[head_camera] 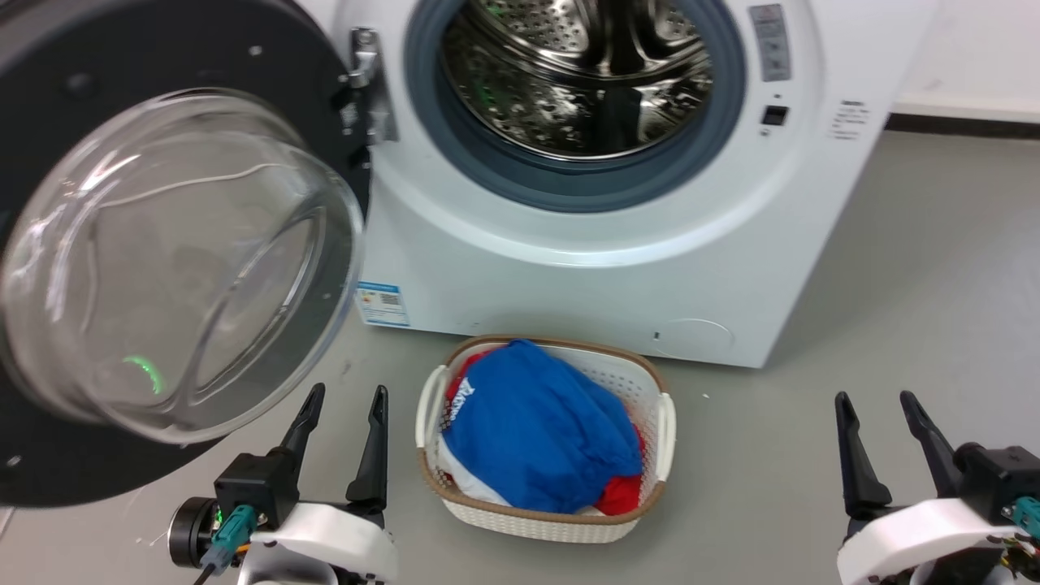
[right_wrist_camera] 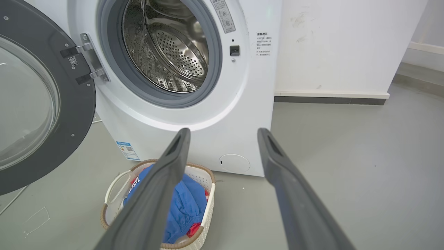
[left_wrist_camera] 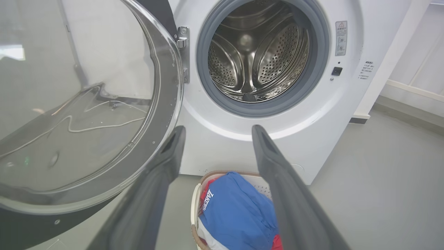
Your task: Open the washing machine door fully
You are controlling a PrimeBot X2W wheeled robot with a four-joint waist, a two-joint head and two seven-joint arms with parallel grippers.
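Door [head_camera: 175, 260] looks heavy, rigid, slippery at centre; better pushed at its black rim [head_camera: 187, 49]. Left gripper [head_camera: 348, 392] and right gripper [head_camera: 873, 398] gape, empty.

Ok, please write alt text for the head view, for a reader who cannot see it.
A white washing machine has its round black door swung open to the left, baring the steel drum. A basket of blue and red clothes sits before it, between the open left gripper and right gripper.

The head camera is looking down from high; both wrist cameras are facing forward from lower, all sharing the white boxy washing machine [head_camera: 569, 276] and white brown-rimmed basket [head_camera: 552, 524].
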